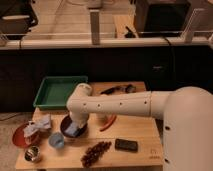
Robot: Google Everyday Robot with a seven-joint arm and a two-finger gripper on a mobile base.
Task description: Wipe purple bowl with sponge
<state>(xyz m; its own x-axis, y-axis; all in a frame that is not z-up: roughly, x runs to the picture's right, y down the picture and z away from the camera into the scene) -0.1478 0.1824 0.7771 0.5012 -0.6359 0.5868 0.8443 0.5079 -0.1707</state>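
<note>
**Gripper down in the purple bowl, at the sponge**

At the far left of the wooden table (146,131) lies a reddish-brown plate (18,138), with a pale grey-blue cloth (38,124) bunched over its right side; in front of these, near the table's front edge, stands a small shiny metal cup (32,153); just right of it sits a small blue cup (56,141); behind them, at the back left of the table, is a green tray (59,91). The purple bowl (63,128) rests on the table just right of the cloth and just behind the blue cup; inside it shows the light-blue sponge (71,131), low in the bowl. The white arm (117,104) comes in from the right, bends in front of the tray and drops into the bowl; the gripper (75,124) is at its lower end, down in the bowl right at the sponge; it is closed; whether it has hold of the sponge cannot be told. Right of the bowl lies a curved red item (107,123); in front of that a dark cluster like grapes (95,152); further right a flat black block (126,145); dark objects (118,90) lie at the back edge.
</note>
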